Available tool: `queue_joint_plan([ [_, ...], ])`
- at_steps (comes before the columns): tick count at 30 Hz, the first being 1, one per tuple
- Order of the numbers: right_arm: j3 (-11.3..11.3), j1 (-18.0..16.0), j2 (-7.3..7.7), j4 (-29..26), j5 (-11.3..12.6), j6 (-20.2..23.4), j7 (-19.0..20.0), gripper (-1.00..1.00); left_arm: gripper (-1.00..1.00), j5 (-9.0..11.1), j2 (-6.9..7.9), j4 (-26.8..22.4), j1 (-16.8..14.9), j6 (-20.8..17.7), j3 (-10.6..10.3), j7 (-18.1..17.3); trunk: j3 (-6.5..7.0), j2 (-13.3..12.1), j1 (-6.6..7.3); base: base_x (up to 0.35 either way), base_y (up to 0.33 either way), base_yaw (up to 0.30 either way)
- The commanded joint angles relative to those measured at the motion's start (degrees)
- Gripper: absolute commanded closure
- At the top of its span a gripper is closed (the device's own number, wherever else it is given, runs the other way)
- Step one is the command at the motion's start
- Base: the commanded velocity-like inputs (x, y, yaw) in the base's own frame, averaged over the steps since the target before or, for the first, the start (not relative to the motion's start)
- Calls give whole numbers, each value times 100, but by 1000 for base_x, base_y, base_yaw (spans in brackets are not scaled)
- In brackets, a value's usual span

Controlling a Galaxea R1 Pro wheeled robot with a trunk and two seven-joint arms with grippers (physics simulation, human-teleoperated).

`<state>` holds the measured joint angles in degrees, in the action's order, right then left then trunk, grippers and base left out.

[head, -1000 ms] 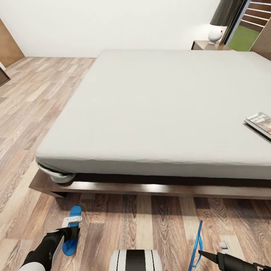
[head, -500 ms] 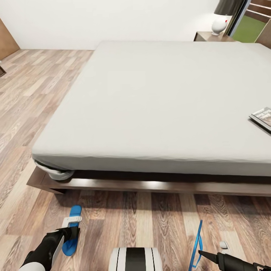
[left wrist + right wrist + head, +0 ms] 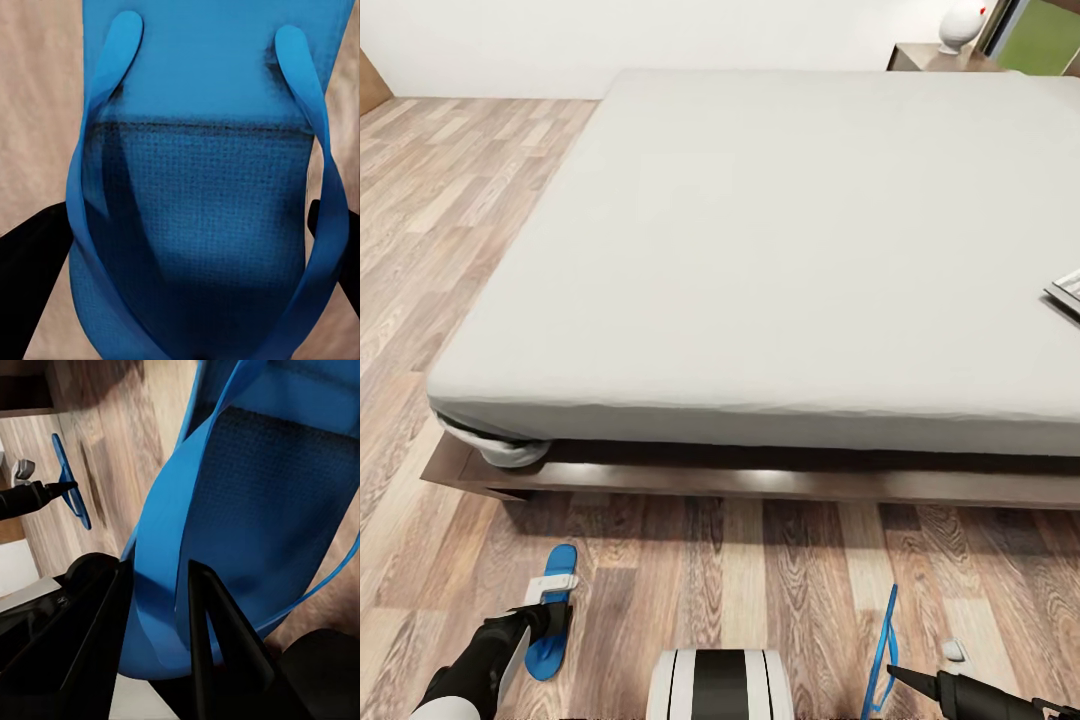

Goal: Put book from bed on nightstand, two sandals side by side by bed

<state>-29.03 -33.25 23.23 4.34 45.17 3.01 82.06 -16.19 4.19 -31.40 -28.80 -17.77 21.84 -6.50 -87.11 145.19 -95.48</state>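
While book (image 3: 1068, 292) lies on bed (image 3: 780, 250) — left gripper (image 3: 550, 622), right gripper (image 3: 895, 675) each clamp sandal.

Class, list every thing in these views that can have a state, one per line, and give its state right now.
Left sandal: held flat in the left gripper, above the floor.
Right sandal: held on edge in the right gripper.
Book: lying flat on the bed, closed, at the view's right edge.
Bed: mattress sheet loose at the near left corner.
Lamp: standing on the nightstand.
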Motion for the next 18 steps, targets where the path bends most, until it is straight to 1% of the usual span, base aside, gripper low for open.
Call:
queue_joint_plan([
  [1,-41,-6,-3,14,54,42,37,100,100,-60,-6,-11,-3,-24,39,-54,-26,3,-1,0,0,0],
  [2,-41,-6,-3,14,54,42,38,100,100,-60,-6,-10,-3,-25,39,-54,-48,4,-4,0,0,0],
  [13,-41,-6,-1,14,54,43,56,100,100,-60,-6,-10,-3,-17,39,-54,-48,4,-4,0,0,0],
  [15,-41,-6,-1,14,54,45,56,100,100,-60,-6,-8,-3,-18,39,-55,-93,7,-9,0,0,0],
  [18,-41,-6,-1,14,54,43,56,100,100,-60,-6,-8,-3,-16,39,-55,-93,7,-9,0,0,0],
])
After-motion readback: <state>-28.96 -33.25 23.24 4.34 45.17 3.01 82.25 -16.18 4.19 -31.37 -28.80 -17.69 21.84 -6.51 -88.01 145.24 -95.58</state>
